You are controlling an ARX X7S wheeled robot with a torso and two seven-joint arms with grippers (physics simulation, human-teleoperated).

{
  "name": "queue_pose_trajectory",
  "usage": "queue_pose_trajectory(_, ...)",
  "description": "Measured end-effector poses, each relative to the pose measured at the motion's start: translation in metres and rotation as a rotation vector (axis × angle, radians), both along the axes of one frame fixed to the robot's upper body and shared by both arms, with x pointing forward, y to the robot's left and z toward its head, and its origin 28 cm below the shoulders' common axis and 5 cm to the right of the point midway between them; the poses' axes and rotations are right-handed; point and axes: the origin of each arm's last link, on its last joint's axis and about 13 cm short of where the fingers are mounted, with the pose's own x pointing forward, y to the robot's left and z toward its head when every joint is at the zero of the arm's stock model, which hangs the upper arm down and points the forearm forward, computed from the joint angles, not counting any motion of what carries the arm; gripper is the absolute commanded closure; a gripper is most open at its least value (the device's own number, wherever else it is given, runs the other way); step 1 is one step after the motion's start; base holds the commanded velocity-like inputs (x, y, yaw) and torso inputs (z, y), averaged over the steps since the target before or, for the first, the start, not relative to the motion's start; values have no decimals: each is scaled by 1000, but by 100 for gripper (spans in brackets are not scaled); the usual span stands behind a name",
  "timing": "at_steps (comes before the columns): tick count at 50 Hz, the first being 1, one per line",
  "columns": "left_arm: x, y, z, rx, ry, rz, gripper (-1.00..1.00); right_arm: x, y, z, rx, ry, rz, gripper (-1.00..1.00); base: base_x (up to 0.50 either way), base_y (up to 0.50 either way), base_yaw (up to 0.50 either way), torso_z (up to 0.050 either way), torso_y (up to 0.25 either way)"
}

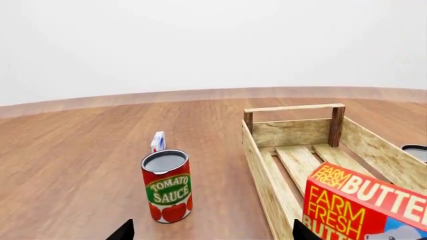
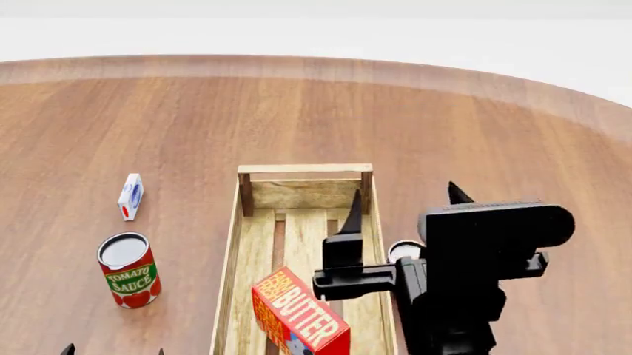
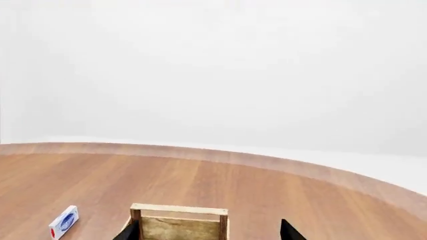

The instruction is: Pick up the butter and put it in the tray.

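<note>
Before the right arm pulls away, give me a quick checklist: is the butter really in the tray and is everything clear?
1. Butter inside the tray, between its side walls: ok.
2. Butter lying flat on the slats: cannot tell; it looks tilted.
3. Right end effector open, nothing between its fingers: ok.
4. Right end effector above the tray, apart from the butter: ok.
5. Tomato sauce can upright outside the tray: ok.
6. Left end effector empty: ok, though only its fingertips show.
</note>
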Motion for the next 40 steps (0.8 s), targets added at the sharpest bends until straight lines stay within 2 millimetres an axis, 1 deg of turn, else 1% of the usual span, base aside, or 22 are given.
queue_pose_trajectory(8, 0, 0, 1, 0, -2, -1, -100, -25, 0, -9, -16, -101, -38, -100, 0, 0, 0, 0, 0)
queue_pose_trajectory(22, -1, 0, 2, 0, -7, -2, -100, -62, 3, -34, -55, -215, -70, -100, 0, 0, 0, 0, 0)
queue_pose_trajectory(29, -1, 0, 3, 0, -10, -3, -100, -71, 6, -42, -56, -239, -67, -100, 0, 0, 0, 0, 0)
queue_pose_trajectory(40, -2, 0, 3, 0, -13, -3, -100, -78, 7, -49, -49, -253, -64, -100, 0, 0, 0, 0, 0)
